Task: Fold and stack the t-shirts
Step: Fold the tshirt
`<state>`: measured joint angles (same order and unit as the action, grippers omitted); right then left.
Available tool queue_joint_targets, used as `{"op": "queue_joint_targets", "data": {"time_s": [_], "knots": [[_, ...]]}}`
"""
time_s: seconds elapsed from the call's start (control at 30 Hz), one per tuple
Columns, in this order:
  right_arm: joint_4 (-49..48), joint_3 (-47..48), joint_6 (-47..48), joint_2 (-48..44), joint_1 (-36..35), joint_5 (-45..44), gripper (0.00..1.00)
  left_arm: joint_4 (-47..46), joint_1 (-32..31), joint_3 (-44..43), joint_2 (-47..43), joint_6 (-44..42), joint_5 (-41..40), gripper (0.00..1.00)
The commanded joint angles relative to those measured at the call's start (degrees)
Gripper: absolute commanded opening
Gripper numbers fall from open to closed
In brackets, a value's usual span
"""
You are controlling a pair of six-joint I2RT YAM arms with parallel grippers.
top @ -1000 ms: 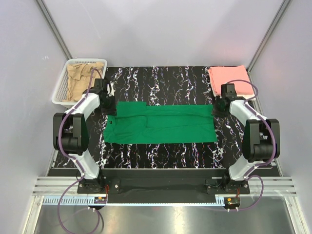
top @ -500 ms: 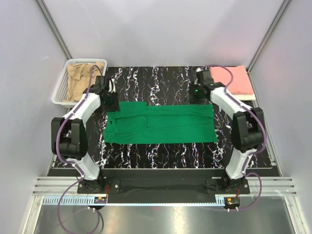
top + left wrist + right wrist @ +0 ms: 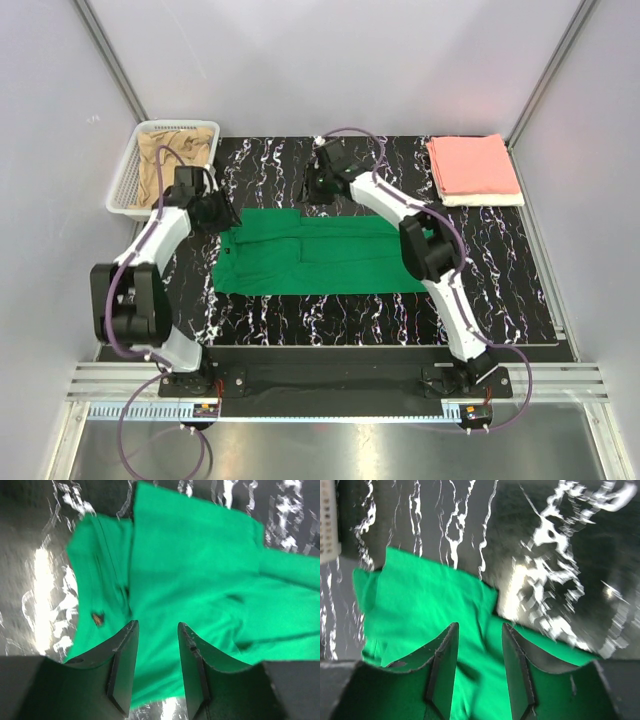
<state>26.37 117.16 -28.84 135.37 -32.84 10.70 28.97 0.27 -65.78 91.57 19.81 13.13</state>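
A bright green t-shirt [image 3: 325, 254], folded into a long strip, lies flat in the middle of the table. My left gripper [image 3: 220, 214] is open and empty above its far left corner; the left wrist view shows green cloth [image 3: 200, 580] between and below the open fingers [image 3: 122, 665]. My right gripper [image 3: 313, 190] is open and empty, reaching across above the shirt's far edge left of middle; the cloth shows below it [image 3: 425, 605]. A folded salmon pink t-shirt [image 3: 472, 164] lies at the back right on a white one [image 3: 485, 200]. A tan-beige t-shirt [image 3: 170, 156] lies crumpled in the basket.
A white plastic mesh basket [image 3: 122, 190] stands at the back left corner, on the black marbled table [image 3: 330, 320]. The right arm [image 3: 400, 212] stretches diagonally over the right part of the green shirt. Grey walls enclose the back and sides.
My right arm has swung from the shirt's right end across to its far edge left of middle. My left gripper has risen slightly at the shirt's far left corner.
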Motion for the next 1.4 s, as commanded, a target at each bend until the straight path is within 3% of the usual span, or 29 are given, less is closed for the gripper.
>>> {"op": "queue_joint_targets", "data": {"time_s": [0.0,0.2,0.7,0.8,0.83,0.97,1.17,1.37], "knots": [[-0.35,6.84,-5.26,5.85,-1.17,-4.8,0.47,-6.63,-0.36,2.75,-9.29,2.42,2.86,0.42],[0.34,13.44,-4.91,12.01,-3.1,-7.44,0.46,-12.71,-0.36,11.89,-18.26,4.36,3.93,0.42],[4.83,13.97,-0.69,12.02,-5.57,-12.02,0.33,-13.68,-0.36,11.72,-18.71,4.27,4.8,0.42],[5.01,14.58,-0.08,12.46,-5.74,-12.19,0.22,-13.59,-0.36,11.9,-18.8,4.18,4.63,0.42],[4.92,14.84,0.1,12.37,-5.83,-12.28,0.12,-13.68,-0.36,11.9,-18.88,4.09,4.45,0.42],[5.01,17.48,2.73,12.46,-6.18,-10.8,0.0,-13.68,-0.36,11.99,-18.62,4.01,3.67,0.42],[4.83,18.54,7.48,8.95,-7.59,-6.23,0.0,-13.33,1.13,11.9,-17.74,4.09,2.0,0.42],[4.22,10.21,9.94,3.68,-9.43,-3.32,0.0,-11.93,2.01,11.11,-16.07,3.74,1.99,0.43]]}}
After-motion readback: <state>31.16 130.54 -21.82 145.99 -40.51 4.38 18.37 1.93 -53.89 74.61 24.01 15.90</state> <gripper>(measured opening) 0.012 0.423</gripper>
